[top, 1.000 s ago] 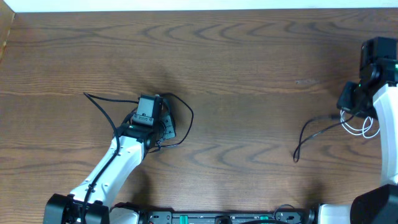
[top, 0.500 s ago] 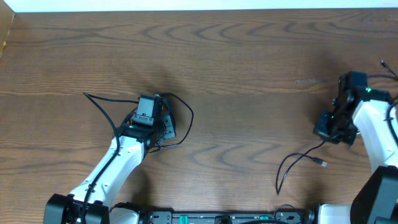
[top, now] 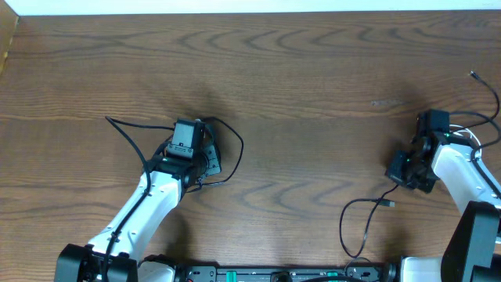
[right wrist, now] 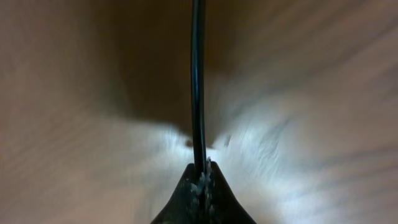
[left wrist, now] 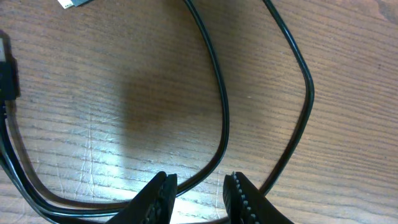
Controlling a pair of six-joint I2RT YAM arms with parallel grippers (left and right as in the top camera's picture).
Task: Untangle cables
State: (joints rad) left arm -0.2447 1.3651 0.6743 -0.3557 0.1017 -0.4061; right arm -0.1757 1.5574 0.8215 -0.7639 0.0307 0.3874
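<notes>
Quick count: gripper x2, left gripper point(left wrist: 200, 194) and right gripper point(right wrist: 200, 180). Counter point(top: 313, 78) x1. Black cables, 2 for sure: looped cable point(top: 239, 147) right beside left gripper, trailing cable point(top: 342, 229) way off to its right. Thin strand point(top: 473, 76) even further right, same cable or third, can't tell.

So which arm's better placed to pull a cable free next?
Right. The right fingers are shut on a black cable, ready to pull; the left fingers stand open over black loops, gripping nothing.
</notes>
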